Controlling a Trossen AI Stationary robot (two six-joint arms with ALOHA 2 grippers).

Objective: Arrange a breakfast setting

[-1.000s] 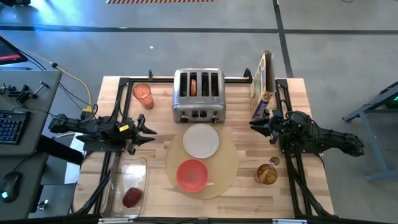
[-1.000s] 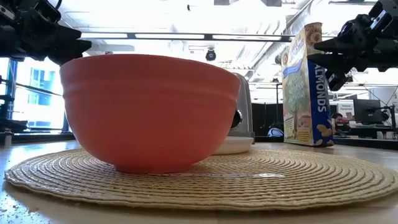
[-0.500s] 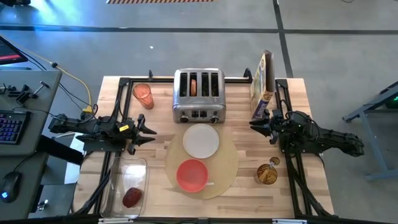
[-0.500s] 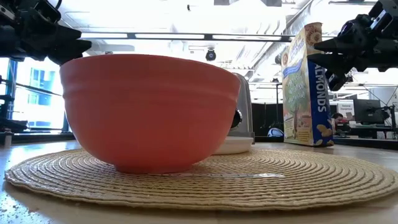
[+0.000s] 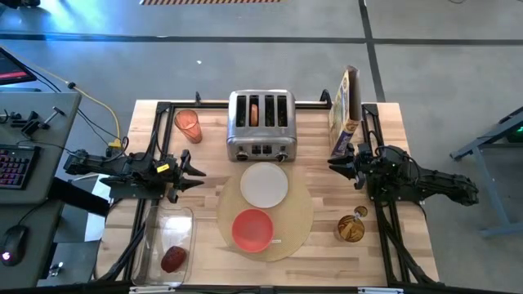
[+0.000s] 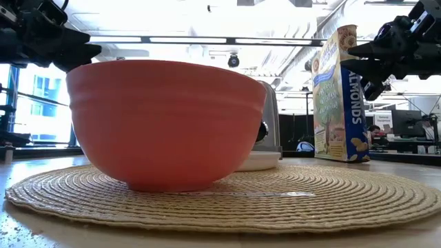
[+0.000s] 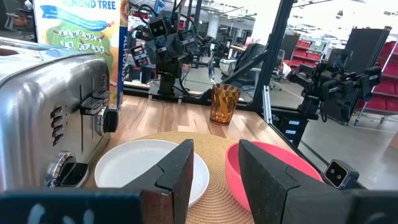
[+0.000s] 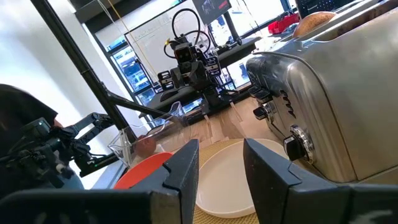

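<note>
Just ahead of the left gripper [image 5: 194, 173], whose fingers were seen spread apart and empty over the counter [image 5: 384, 147], the round tan placemat [image 5: 301, 214] was laid out, with the small white plate [image 5: 264, 184] on its nearer-to-toaster half and the red bowl [image 5: 252, 229] beside the plate. A thin, pale strip could be made out only faintly at the bowl's far side. Back and to one side of that gripper, the dark red fruit [image 5: 172, 259] was left in the clear plastic tub [image 5: 157, 224]. Farther off, the toast slice [image 5: 254, 112] was seen standing in a slot of the toaster [image 5: 261, 137]. The right gripper [image 5: 341, 163] was held opposite, likewise parted and empty, just beside the cereal box [image 5: 343, 104].

The toast was judged the likely step in hand. It would best be approached from straight above, pinched by its exposed top edge, drawn up without scraping the slot, and laid flat on the plate.
</note>
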